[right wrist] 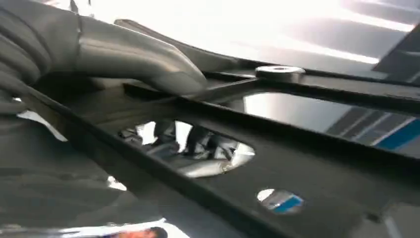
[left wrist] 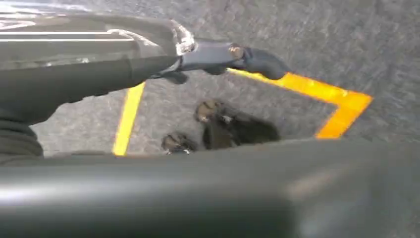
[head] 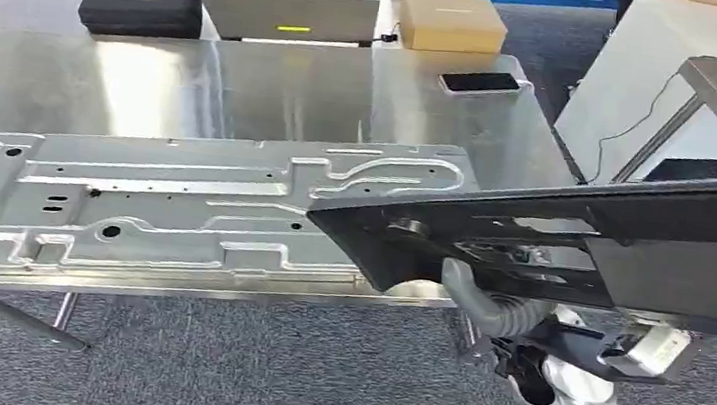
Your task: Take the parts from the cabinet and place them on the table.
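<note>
— Where did we find the right hand (right wrist: 99, 74)?

— Clamped on the black panel (head: 572, 235). In the right wrist view we saw its thick grey thumb (right wrist: 143, 62) pressed on the panel's upper face, and the darker fingers (right wrist: 193, 148) showed through an oval cut-out from beneath, so the hand pinched the part between them. From the head view the hand (head: 512, 329) sat under the panel's near edge, at the end of the silver arm.

— And how did the panel lie?

— Flat and slightly tilted, its left end reaching over the near right corner of the steel table (head: 247, 80). It overlapped the right end of the silver stamped sheet (head: 183, 204), which lay along the table's front edge.

— The left hand?

— We saw part of it in the left wrist view (left wrist: 233, 57), above grey carpet and yellow floor tape (left wrist: 317, 91). We could not tell whether it was open or closed.

— Anything farther back?

— A phone (head: 480, 83), a cardboard box (head: 452, 21) and a black case (head: 141, 7) at the far side of the table.
</note>
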You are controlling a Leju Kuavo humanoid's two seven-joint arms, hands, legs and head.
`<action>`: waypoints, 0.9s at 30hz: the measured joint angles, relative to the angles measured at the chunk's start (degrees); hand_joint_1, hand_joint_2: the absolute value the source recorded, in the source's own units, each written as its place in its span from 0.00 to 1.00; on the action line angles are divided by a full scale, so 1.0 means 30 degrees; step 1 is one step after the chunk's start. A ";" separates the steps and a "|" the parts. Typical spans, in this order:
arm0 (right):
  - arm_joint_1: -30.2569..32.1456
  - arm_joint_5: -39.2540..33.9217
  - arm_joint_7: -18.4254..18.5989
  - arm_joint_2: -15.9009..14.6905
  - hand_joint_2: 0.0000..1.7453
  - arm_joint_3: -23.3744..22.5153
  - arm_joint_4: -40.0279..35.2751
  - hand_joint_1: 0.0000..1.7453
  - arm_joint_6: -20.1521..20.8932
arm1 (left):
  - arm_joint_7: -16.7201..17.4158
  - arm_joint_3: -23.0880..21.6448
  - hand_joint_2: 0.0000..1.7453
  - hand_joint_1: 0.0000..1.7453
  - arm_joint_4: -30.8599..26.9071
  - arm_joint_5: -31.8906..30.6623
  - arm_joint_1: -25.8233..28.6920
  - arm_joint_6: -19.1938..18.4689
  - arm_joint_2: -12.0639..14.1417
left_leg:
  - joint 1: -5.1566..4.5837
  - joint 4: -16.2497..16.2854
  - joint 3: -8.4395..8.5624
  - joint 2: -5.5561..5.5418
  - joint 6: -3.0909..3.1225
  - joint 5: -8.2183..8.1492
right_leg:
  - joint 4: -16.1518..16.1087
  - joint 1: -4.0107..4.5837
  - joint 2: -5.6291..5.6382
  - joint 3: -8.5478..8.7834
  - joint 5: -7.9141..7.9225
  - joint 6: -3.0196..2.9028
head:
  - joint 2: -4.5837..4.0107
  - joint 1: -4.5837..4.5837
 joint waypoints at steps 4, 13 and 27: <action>-0.0286 0.0175 0.0015 0.0036 1.00 0.0159 -0.0022 1.00 0.0000 | -0.0043 -0.0007 1.00 0.00 0.0000 -0.0007 -0.0153 -0.0029 0.0007 | 0.0218 -0.0398 0.0818 0.0008 0.0254 -0.0131 | 0.2029 0.0009 -0.0012 -0.0874 -0.1368 0.0210 | 0.0000 0.0000; -0.0930 0.0394 0.0472 0.0073 1.00 0.0851 0.0560 1.00 -0.0015 | -0.0043 -0.0116 1.00 0.00 0.0001 -0.0364 -0.0195 -0.0058 -0.0022 | 0.0200 -0.0294 0.1897 0.0011 -0.0159 -0.1214 | 0.0011 0.0273 -0.0123 -0.2035 0.0664 -0.0004 | 0.0000 0.0035; -0.5777 0.0408 0.2660 0.0984 1.00 0.2091 0.5502 1.00 -0.1501 | -0.0123 -0.0940 1.00 0.00 0.0007 -0.1188 -0.0404 -0.0204 -0.0037 | 0.0137 -0.0645 0.2165 0.0058 -0.0184 -0.1346 | 0.0164 0.0229 -0.0111 -0.1933 0.1033 -0.0440 | 0.0000 0.0036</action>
